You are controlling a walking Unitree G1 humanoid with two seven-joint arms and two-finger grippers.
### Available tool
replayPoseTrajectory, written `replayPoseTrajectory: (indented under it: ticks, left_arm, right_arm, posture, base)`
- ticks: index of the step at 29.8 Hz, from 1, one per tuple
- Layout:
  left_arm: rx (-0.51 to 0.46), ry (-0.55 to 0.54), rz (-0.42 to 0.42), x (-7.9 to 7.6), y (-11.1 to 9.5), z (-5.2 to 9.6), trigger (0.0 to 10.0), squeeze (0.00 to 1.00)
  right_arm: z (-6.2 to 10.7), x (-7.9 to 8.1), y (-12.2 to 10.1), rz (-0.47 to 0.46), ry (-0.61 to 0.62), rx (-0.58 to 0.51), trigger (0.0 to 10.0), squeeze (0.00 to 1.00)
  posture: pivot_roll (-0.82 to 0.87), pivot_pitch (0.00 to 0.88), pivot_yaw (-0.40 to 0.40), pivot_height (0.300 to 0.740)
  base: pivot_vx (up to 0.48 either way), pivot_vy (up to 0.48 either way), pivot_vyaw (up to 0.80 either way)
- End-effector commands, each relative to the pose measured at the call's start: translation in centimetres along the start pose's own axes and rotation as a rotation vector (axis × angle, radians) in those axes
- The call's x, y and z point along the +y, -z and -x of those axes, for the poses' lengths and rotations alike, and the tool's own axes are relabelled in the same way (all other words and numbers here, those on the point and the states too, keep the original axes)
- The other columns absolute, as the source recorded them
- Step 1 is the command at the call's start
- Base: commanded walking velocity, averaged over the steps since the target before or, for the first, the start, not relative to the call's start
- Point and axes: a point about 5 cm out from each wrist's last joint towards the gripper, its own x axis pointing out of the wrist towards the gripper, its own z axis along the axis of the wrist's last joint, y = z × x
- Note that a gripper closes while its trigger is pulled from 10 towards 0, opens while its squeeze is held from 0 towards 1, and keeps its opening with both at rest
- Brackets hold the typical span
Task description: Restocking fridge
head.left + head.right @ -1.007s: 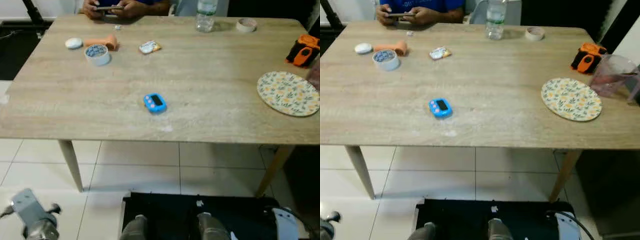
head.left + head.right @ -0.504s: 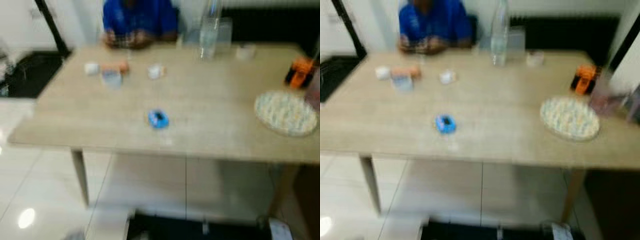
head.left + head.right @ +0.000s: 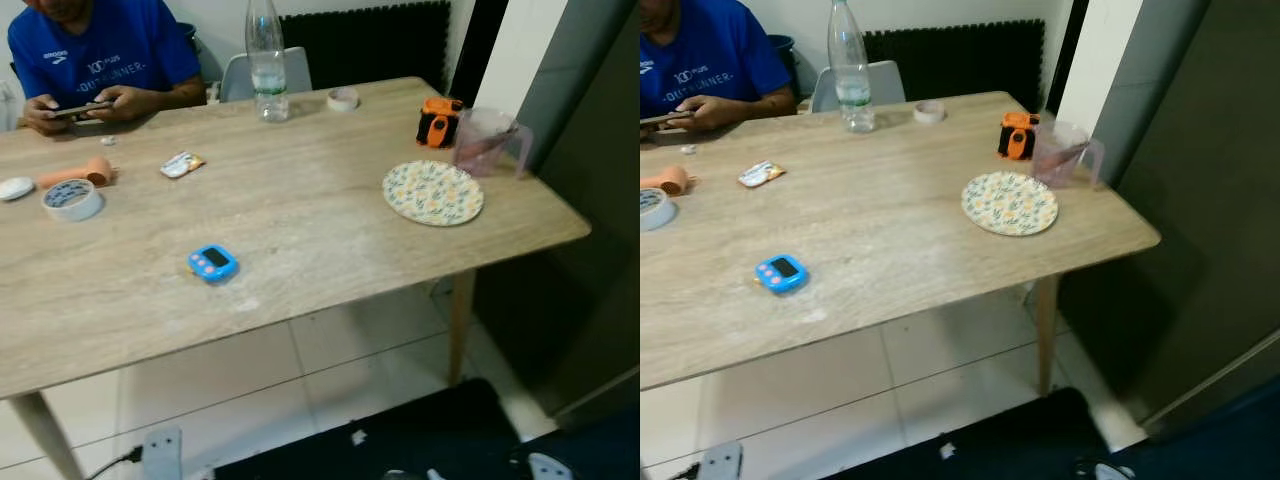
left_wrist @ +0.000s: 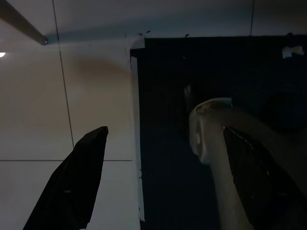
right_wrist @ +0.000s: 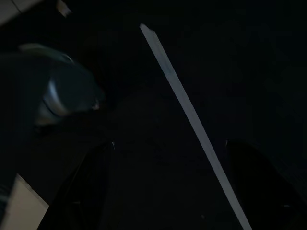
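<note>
Pale oak-grained table (image 3: 330,215) spans the head views, and everything that might be stocked lies on it, well above and ahead of both grippers, which hang low by the robot's legs; a clear water bottle (image 3: 266,62) stands upright at the far edge, with a roll of tape (image 3: 342,98) just to its right; toward the right end an orange-and-black tool (image 3: 438,121) sits beside a clear plastic jug (image 3: 487,141), and a floral plate (image 3: 433,192) lies flat in front of them; a blue digital timer (image 3: 212,263) rests near the front edge, apart from the rest; a small wrapped packet (image 3: 182,164), a patterned tape roll (image 3: 72,199) and an orange cylinder (image 3: 75,173) lie at the left end; a person in a blue shirt (image 3: 92,48) sits at the far side holding a phone; a tall dark panel (image 3: 1200,200) rises right of the table, though whether it is the fridge cannot be told.

Left gripper (image 4: 158,182) points down at white floor tiles (image 4: 62,105) and a black mat (image 4: 192,67), fingers spread wide with nothing between them, a silver leg beside one finger; right gripper (image 5: 168,191) hangs over the dark mat, fingers likewise wide apart and empty, a pale strip (image 5: 192,120) crossing the gloom.
</note>
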Motion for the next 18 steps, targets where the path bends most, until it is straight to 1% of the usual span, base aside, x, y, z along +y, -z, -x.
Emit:
replayPoseTrajectory:
  ticks: [1,8,18]
  left_arm:
    - [0.025,0.008,-0.008,-0.2,0.8,0.0,10.0,0.00]
    - [0.038,0.016,-0.014,-0.4,1.2,0.0,10.0,0.00]
    - [0.059,0.031,-0.043,-0.6,1.9,0.1,10.0,0.00]
  right_arm:
    - [0.0,-0.1,0.2,0.001,0.006,0.004,10.0,0.00]
    - [0.0,0.0,0.3,0.010,0.001,0.008,10.0,0.00]
    - [0.0,0.0,0.3,0.025,0.000,0.009,10.0,0.00]
  posture:
    - [0.01,0.074,-0.003,0.740]
    - [0.01,0.076,-0.004,0.740]
    - [0.00,0.066,-0.005,0.740]
  base:
    - [0.000,-0.454,0.00]
    - [0.000,-0.454,0.00]
    - [0.000,-0.458,0.00]
